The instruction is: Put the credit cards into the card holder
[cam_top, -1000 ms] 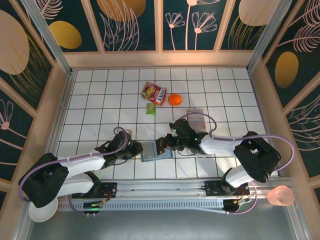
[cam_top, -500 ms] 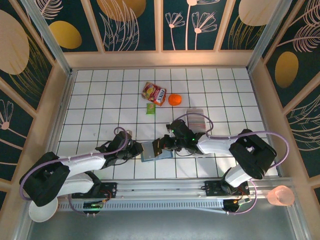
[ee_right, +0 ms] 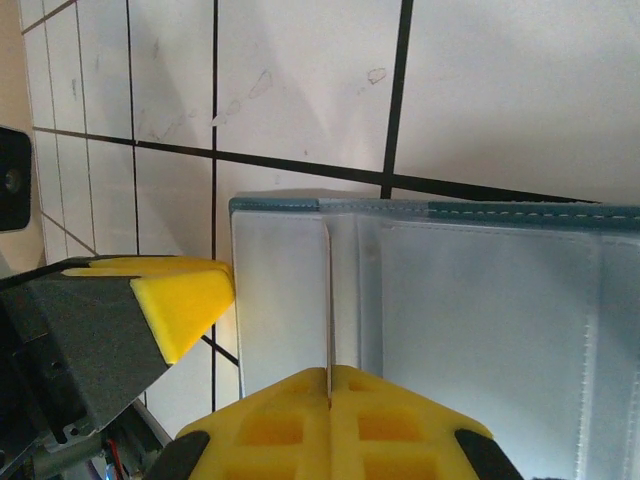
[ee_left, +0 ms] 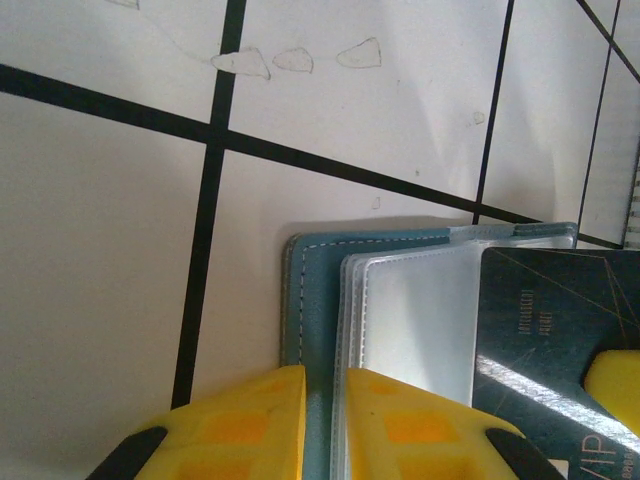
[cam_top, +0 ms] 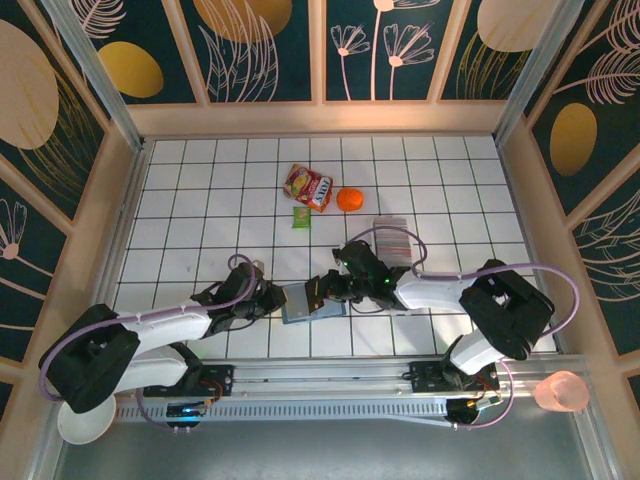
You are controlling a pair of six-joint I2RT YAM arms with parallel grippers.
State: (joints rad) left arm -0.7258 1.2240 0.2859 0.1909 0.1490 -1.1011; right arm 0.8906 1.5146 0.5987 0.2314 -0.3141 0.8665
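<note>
Left pincer (ee_left: 322, 388) is partly open over the card holder (ee_left: 314, 290); right pincer (ee_right: 329, 385) nips a dark credit card (ee_left: 545, 320), partly cropped.

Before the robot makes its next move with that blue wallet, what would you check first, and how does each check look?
1. Card holder lies open on the tiles: ok.
2. Left pincer is partly open over the card holder's edge: ok.
3. Right pincer is shut on the dark card: ok.
4. Dark card's leading edge is inside a clear sleeve: cannot tell.
5. Remaining cards sit stacked beyond the right arm, apart from the card holder: ok.
6. Orange and snack packet lie well away from the work: ok.
</note>
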